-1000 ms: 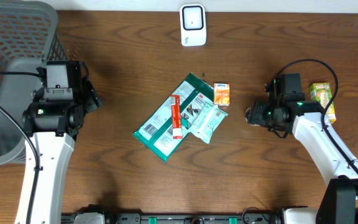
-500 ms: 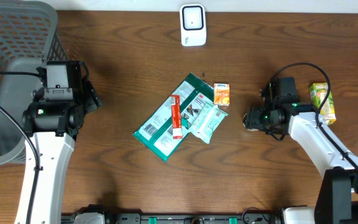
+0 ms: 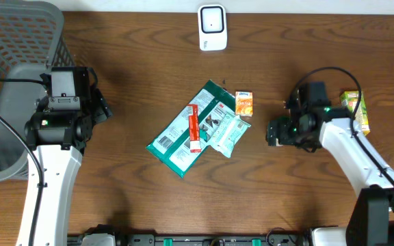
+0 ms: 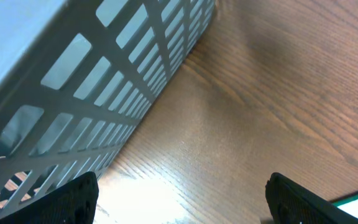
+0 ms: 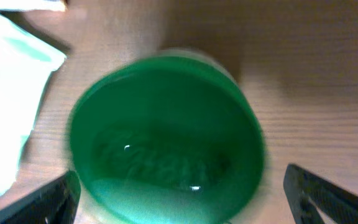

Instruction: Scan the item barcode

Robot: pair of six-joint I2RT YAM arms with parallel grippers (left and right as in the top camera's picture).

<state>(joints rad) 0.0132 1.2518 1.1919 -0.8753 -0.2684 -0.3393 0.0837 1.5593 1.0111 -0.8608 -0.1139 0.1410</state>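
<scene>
My right gripper (image 3: 273, 131) hangs just right of the item pile, and its jaws stand wide open. In the right wrist view a round green-topped container (image 5: 166, 134) fills the space between the fingers (image 5: 328, 193), close to the left one and with a gap on the right. The white scanner (image 3: 211, 27) stands at the table's far edge. My left gripper (image 3: 100, 108) is open over bare wood beside the basket, with nothing between its fingers (image 4: 67, 199).
The pile holds a green-and-white package (image 3: 180, 140), a red stick (image 3: 194, 128), a tissue pack (image 3: 230, 133) and a small orange box (image 3: 244, 102). A yellow-green juice box (image 3: 356, 109) lies far right. A grey mesh basket (image 3: 12, 41) fills the left.
My right gripper has shifted a little and its jaws have spread wider. The left arm and the pile have not moved.
</scene>
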